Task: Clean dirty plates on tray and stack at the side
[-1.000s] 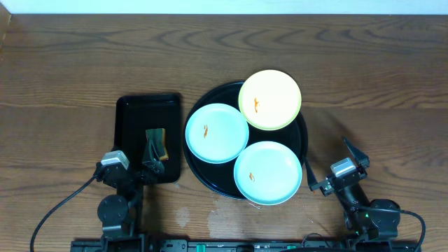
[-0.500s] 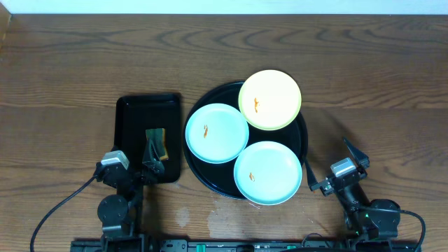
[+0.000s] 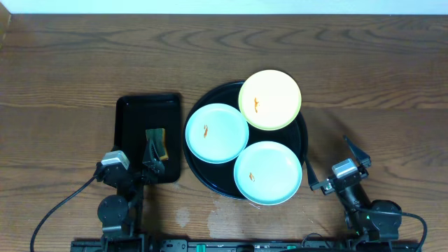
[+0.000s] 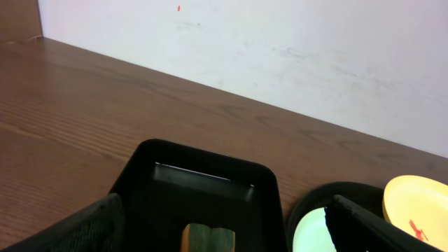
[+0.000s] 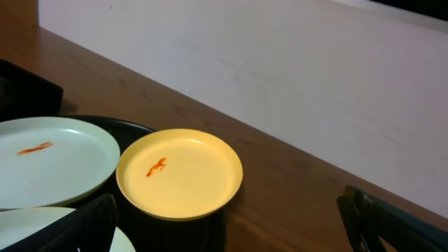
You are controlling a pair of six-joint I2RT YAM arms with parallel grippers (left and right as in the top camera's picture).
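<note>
The round black tray (image 3: 201, 173) holds three dirty plates. A pale yellow plate (image 3: 270, 99) sits at its back right, one mint-blue plate (image 3: 217, 133) at its left, and another mint-blue plate (image 3: 267, 172) at its front. Each has a small orange smear. My left gripper (image 3: 142, 165) is open and empty, raised well above the front of the rectangular tray. In the left wrist view (image 4: 224, 203) it is in front of and above a sponge (image 4: 208, 238). My right gripper (image 3: 330, 165) is open and empty, right of the round tray. In the right wrist view (image 5: 229, 199) it faces the yellow plate (image 5: 179, 171).
A smaller rectangular black tray (image 3: 133, 119) lies left of the round tray and holds a green and yellow sponge (image 3: 157, 142). Bare wooden table (image 3: 364, 84) lies to the right and behind. A white wall (image 4: 280, 49) runs along the far edge.
</note>
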